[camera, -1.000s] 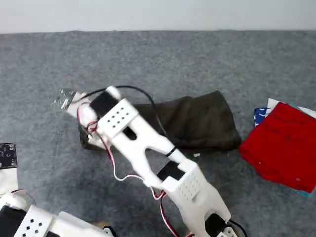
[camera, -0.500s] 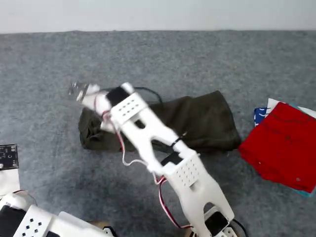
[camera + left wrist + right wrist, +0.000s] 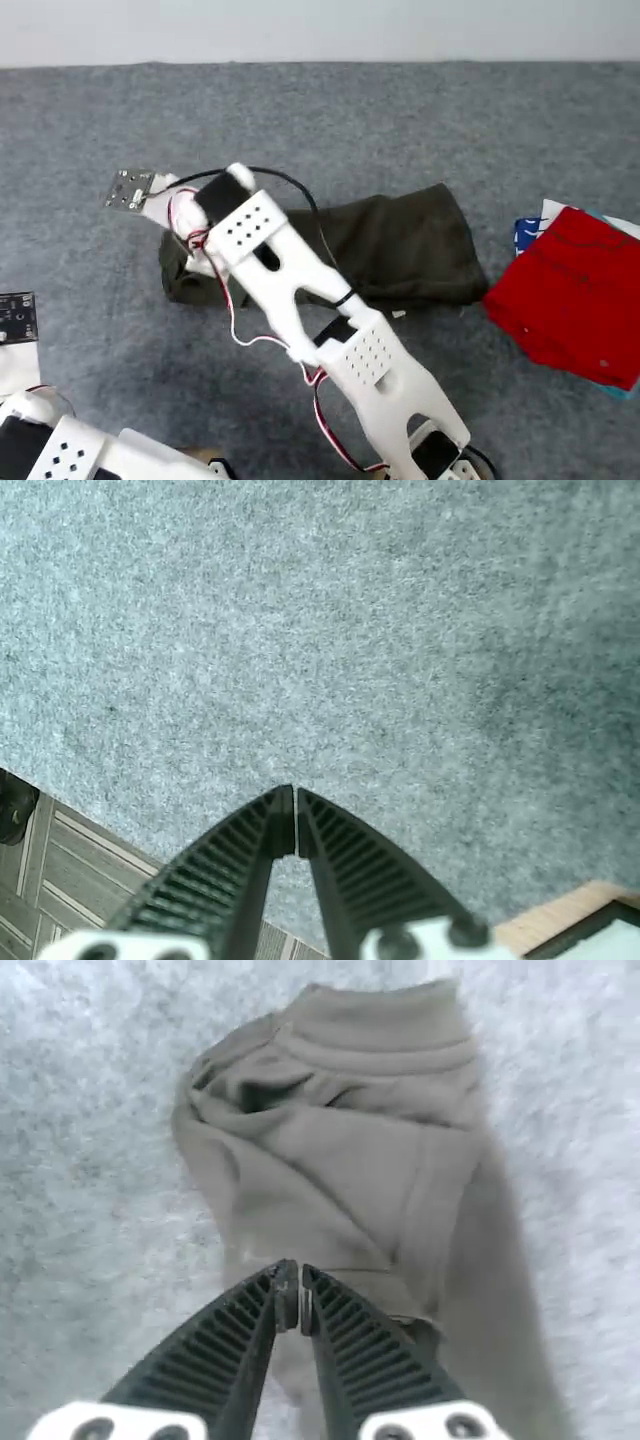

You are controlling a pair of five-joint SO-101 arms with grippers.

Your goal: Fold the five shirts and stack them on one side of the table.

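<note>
A dark olive shirt (image 3: 400,245) lies loosely folded across the middle of the grey table, crumpled at its left end. The right arm stretches from the front edge to that left end, and its wrist hides the right gripper (image 3: 187,248) there. In the right wrist view the right gripper (image 3: 289,1298) is shut, its tips just above the olive shirt (image 3: 350,1160), with no cloth seen between them. A folded red shirt (image 3: 575,295) tops a stack at the right edge, over a blue one (image 3: 527,232). The left gripper (image 3: 296,823) is shut over bare carpet.
The left arm's white wrist (image 3: 60,450) sits at the front left corner beside a small circuit board (image 3: 15,315). In the left wrist view, wooden floor (image 3: 50,880) shows past the table's edge. Grey carpet (image 3: 350,120) covers the far half of the table.
The right arm's wrist moved slightly sideways and down, staying over the olive shirt's left end. The left arm stayed still.
</note>
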